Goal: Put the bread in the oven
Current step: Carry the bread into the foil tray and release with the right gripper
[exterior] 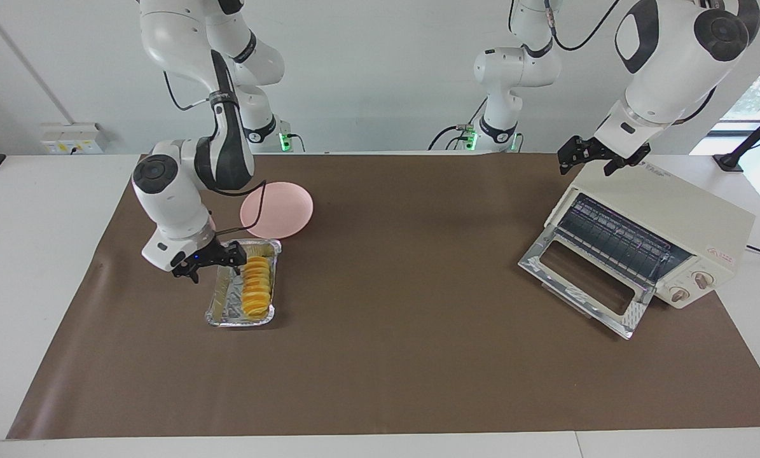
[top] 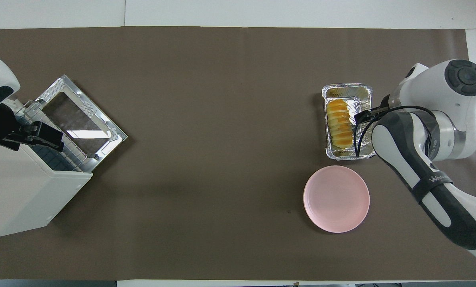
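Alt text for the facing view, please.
The right gripper is at the rim of the foil tray holding the bread, beside a pink plate. The left gripper hovers over the oven, whose door is down.

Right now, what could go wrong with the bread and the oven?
The right gripper is at the golden ridged bread in the thin crinkled silver foil tray; the light tray might slide or lift along with it. The cream-white toaster oven stands at the table's left-arm end, so the bread could drop on the way. The left gripper hovers over the oven, possibly in the way.
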Available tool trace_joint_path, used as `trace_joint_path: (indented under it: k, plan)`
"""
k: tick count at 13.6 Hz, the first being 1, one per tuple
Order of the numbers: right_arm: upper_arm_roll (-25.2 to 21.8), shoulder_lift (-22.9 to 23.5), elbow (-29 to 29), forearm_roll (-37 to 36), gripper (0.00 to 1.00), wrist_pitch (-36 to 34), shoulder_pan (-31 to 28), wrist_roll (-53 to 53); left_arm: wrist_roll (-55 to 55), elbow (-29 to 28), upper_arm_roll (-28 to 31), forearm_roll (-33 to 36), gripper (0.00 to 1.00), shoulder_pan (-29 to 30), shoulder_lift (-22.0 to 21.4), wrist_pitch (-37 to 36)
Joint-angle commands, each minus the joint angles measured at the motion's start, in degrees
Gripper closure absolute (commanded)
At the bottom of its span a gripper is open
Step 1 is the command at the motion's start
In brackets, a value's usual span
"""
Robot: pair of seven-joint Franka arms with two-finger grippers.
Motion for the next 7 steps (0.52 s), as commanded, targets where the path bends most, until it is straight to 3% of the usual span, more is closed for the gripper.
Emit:
trace_joint_path:
  k: [1, 3, 6, 7]
  plan:
    - [0.7, 0.0, -3.8, 0.1, 0.0, 4.5, -2.1, -0.5, 0.4, -0.8, -0.1, 0.3, 0.0, 0.3, -1.0, 0.8]
    - [0.7, 0.2, -4.5, 0.3, 0.14, 4.6, -2.7, -0.5, 0.4, -0.8, -0.1, 0.3, 0.0, 0.3, -0.9, 0.8]
    - [0.7, 0.1, -5.7, 0.3, 0.92, 5.6, -3.4, -0.7, 0.4, -0.8, -0.1, 0.3, 0.0, 0.3, -0.9, 0.8]
    - [0.7, 0.2, -6.5, 0.3, 1.0, 7.1, -3.4, -1.3, 0.4, -0.8, -0.1, 0.3, 0.0, 0.2, -0.9, 0.8]
